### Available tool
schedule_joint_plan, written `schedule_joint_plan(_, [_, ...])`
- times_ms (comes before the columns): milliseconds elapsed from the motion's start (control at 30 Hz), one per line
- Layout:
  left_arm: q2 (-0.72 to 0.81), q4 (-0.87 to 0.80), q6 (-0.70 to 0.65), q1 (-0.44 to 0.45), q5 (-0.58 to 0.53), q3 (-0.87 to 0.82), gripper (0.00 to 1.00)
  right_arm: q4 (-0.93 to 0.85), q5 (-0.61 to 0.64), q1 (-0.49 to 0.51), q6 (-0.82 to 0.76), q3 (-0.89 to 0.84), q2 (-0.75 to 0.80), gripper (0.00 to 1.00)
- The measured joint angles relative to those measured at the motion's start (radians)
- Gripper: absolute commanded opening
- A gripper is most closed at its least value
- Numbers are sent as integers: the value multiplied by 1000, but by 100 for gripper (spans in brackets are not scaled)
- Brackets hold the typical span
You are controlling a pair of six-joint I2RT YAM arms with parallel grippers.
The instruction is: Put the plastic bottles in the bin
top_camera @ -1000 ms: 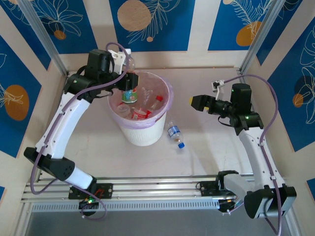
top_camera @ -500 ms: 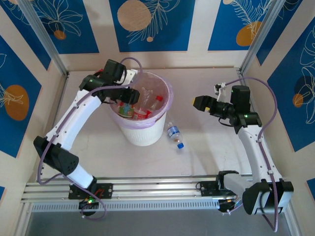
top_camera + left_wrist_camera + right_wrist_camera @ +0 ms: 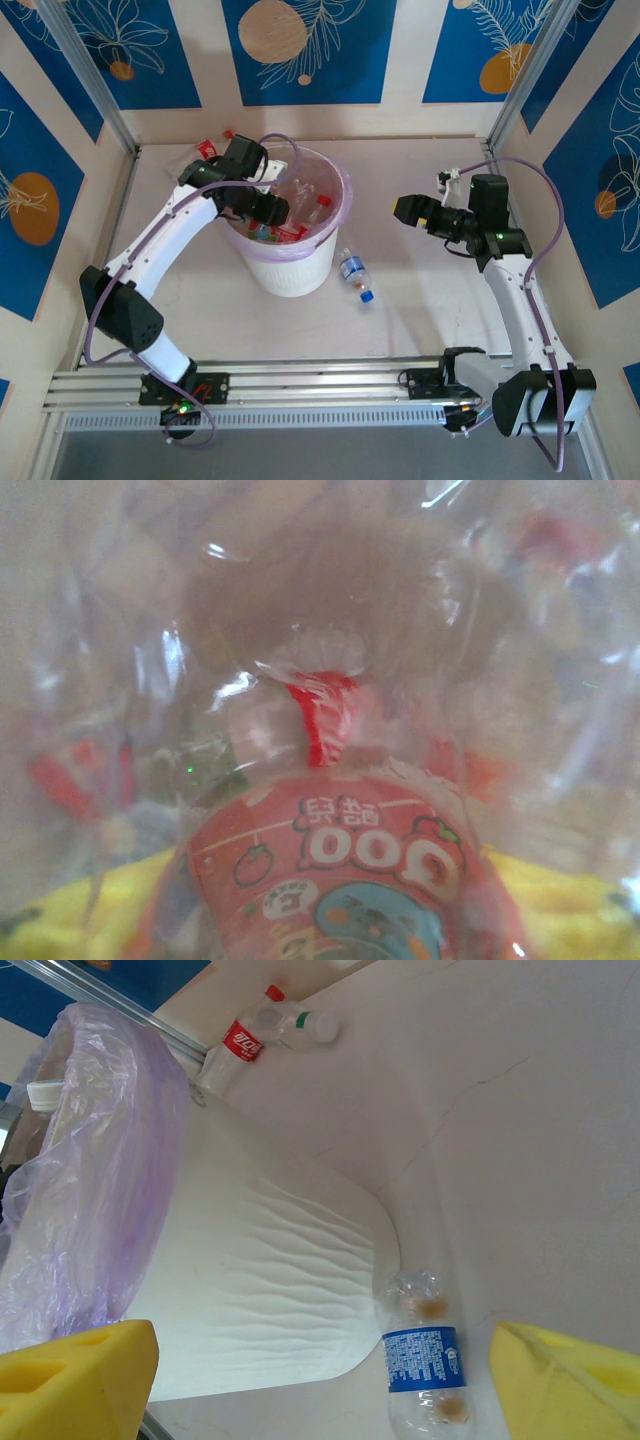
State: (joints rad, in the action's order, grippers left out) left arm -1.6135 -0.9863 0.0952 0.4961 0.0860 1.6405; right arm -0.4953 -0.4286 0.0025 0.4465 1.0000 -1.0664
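Note:
The bin [image 3: 290, 262], a white ribbed bucket with a purple bag over its rim, stands mid-table and holds several plastic bottles [image 3: 305, 212]. My left gripper [image 3: 268, 208] reaches down inside it. In the left wrist view a red-labelled bottle [image 3: 340, 860] lies close between the yellow pads [image 3: 60, 925], too blurred to tell whether it is gripped. My right gripper [image 3: 408, 208] hovers open to the right of the bin. A blue-labelled bottle [image 3: 353, 272] lies on the table by the bin's foot, between the open pads [image 3: 570, 1380] in the right wrist view.
Two more bottles, one red-labelled [image 3: 243, 1040] and one clear with a white cap [image 3: 300, 1025], lie behind the bin near the back left corner [image 3: 210, 148]. The bin's ribbed wall [image 3: 270, 1280] stands close beside the blue-labelled bottle [image 3: 425, 1360]. Walls enclose the table.
My left gripper has dropped from the bin's left rim down inside the bin with the bottle. The right arm has barely moved.

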Motion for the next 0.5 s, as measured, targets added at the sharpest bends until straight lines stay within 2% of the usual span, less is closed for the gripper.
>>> schedule_joint_plan(100, [0,15,-5,0,6,-1,91,-3,4,0,0,0,0,86])
schedule_joint_plan(200, [2,22,-3,0,11,-1,100,-17,17,0,0,0,0,86])
schedule_joint_plan(433, [26,21,3,0,18,11,100,-56,98,49,-5,-11,-2,85])
schedule_joint_plan(500, [37,19,4,0,18,22,96,-74,127,76,-8,-16,-10,85])
